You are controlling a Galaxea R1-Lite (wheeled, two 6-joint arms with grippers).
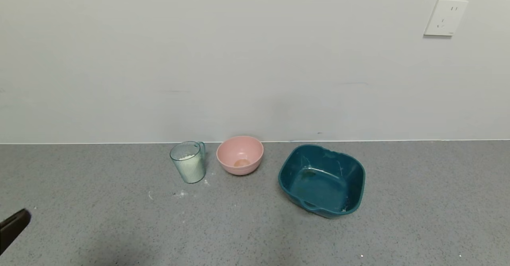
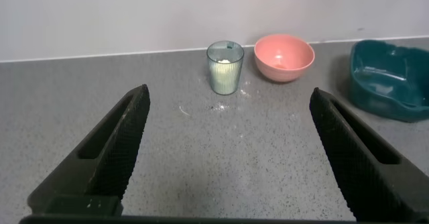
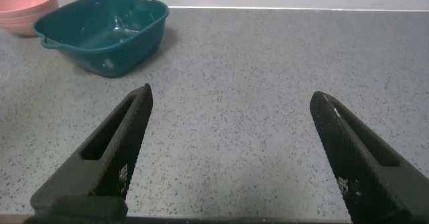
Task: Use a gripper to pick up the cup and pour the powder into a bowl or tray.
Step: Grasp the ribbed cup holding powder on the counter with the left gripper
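Note:
The ribbed pale blue-green cup [image 1: 189, 162] stands upright near the wall with white powder [image 1: 186, 158] inside it. It also shows in the left wrist view [image 2: 224, 66]. The pink bowl [image 1: 240, 154] sits just right of the cup, apart from it, with a brownish spot in its bottom, and shows in the left wrist view [image 2: 284, 56] too. My left gripper [image 2: 228, 96] is open and empty, well short of the cup; only a dark tip of it [image 1: 14, 228] shows at the head view's left edge. My right gripper [image 3: 231, 96] is open and empty over bare counter.
A dark teal squarish tub [image 1: 322, 180] stands right of the bowl and shows in the right wrist view [image 3: 104, 29]. Bits of spilled powder [image 1: 180, 194] lie on the grey counter in front of the cup. The white wall with a socket [image 1: 445, 17] is close behind.

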